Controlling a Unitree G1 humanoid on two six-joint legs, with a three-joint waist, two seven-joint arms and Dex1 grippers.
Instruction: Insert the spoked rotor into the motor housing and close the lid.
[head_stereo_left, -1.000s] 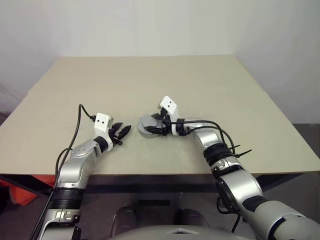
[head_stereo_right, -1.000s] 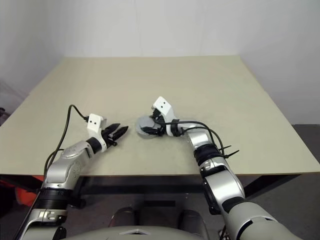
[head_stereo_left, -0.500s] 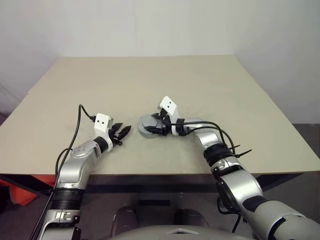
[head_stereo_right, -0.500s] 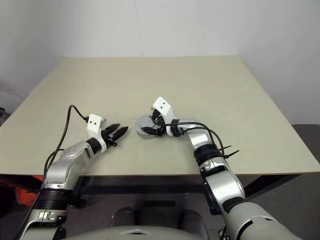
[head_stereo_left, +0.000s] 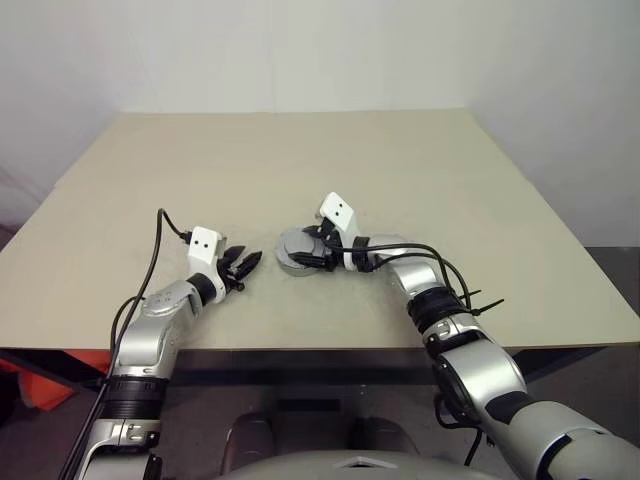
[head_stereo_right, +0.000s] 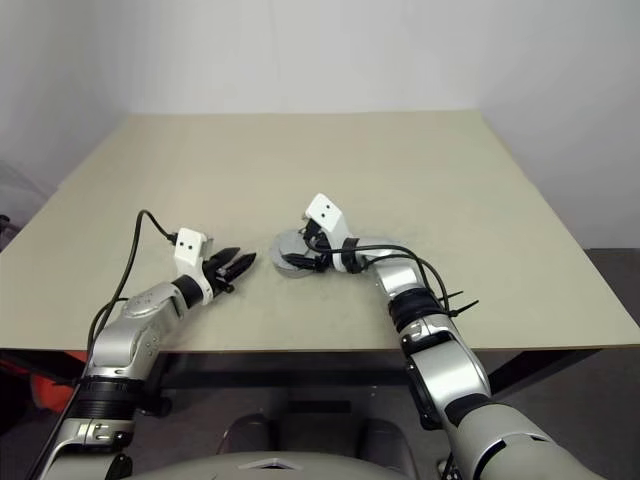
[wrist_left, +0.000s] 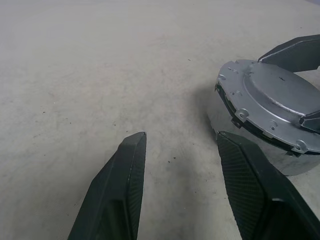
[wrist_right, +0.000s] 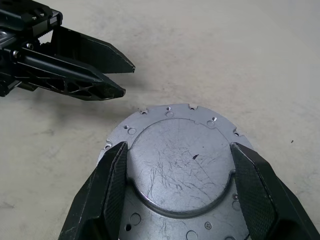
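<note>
One motor housing (head_stereo_left: 295, 250) — one lid (wrist_right: 182, 172)

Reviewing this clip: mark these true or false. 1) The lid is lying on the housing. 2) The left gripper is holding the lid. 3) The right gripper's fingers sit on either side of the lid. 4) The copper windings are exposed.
1) True: the lid lies on the motor housing, slightly tilted.
2) False: the left gripper is open over bare table, beside the housing.
3) True: the right gripper straddles the lid.
4) False: the lid covers the housing's top.
</note>
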